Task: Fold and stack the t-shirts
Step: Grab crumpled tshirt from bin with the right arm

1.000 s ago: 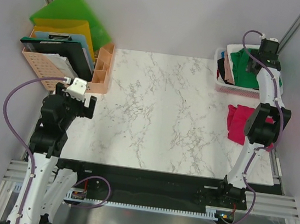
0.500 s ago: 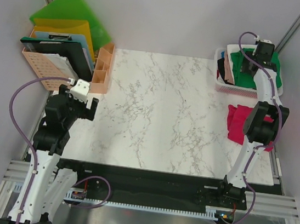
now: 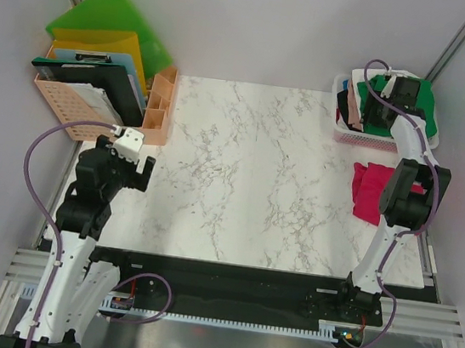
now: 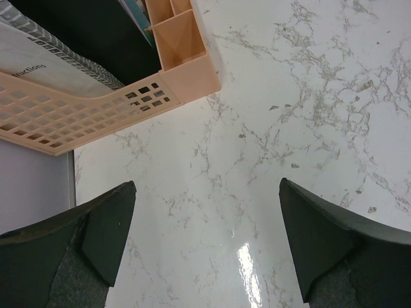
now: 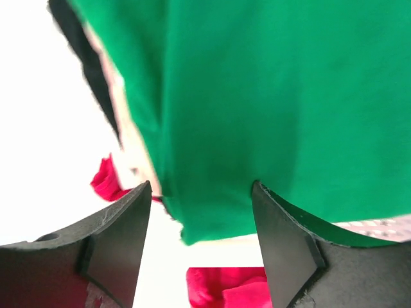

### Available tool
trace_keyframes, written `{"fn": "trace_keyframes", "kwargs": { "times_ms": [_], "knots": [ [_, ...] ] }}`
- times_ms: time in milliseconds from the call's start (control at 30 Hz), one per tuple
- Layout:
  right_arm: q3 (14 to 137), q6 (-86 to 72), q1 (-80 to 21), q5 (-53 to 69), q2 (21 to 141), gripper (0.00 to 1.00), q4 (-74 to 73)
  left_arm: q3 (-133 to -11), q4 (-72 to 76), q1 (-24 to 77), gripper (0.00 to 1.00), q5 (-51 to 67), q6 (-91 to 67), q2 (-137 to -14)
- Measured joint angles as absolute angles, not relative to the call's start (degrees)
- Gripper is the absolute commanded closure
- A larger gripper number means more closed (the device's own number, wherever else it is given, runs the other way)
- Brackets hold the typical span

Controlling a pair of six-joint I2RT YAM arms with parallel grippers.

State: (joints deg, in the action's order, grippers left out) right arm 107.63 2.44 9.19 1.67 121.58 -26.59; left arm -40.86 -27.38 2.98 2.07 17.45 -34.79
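A deep green t-shirt (image 3: 427,100) lies on top of the heap in the white basket (image 3: 350,137) at the back right. My right gripper (image 3: 385,112) hangs over that heap. In the right wrist view the green t-shirt (image 5: 257,96) fills the upper right of the frame, and its loose lower edge shows between the two dark fingers of the open right gripper (image 5: 200,231), which do not pinch it. A magenta-red t-shirt (image 3: 370,192) lies crumpled on the table beside the right arm and shows in the wrist view (image 5: 237,289). My left gripper (image 3: 130,173) (image 4: 205,237) hovers wide open over bare marble.
A peach desk organizer (image 3: 156,112) (image 4: 180,51) and a peach tray of folders (image 3: 75,97) stand at the back left, close to the left gripper. Pale pink and dark cloth (image 3: 348,108) sit at the basket's left side. The marble table (image 3: 249,176) stretches between the arms.
The right wrist has swung a little left and lower over the basket, above the green t-shirt. The left arm has sunk slightly. Both jaws stayed as they were.
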Motion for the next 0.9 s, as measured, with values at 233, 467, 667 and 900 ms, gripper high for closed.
{"fn": "trace_keyframes", "kwargs": {
  "times_ms": [233,467,667,900],
  "knots": [
    [106.52,2.33,9.17,4.95,121.16,0.31,-25.78,-40.71,-27.53,2.98,0.00,2.07,17.87,-35.48],
    [106.98,3.49,9.21,4.78,121.16,0.97,-25.56,-40.66,-27.55,2.98,0.00,2.11,18.09,-35.24],
    [105.58,4.23,9.19,4.51,120.75,1.00,-23.83,-40.66,-27.59,2.98,0.00,2.22,18.11,-34.85],
    [92.05,5.89,9.37,7.81,109.58,1.00,-17.98,-39.33,-27.62,2.98,0.00,3.46,18.17,-34.30]
  ]
}}
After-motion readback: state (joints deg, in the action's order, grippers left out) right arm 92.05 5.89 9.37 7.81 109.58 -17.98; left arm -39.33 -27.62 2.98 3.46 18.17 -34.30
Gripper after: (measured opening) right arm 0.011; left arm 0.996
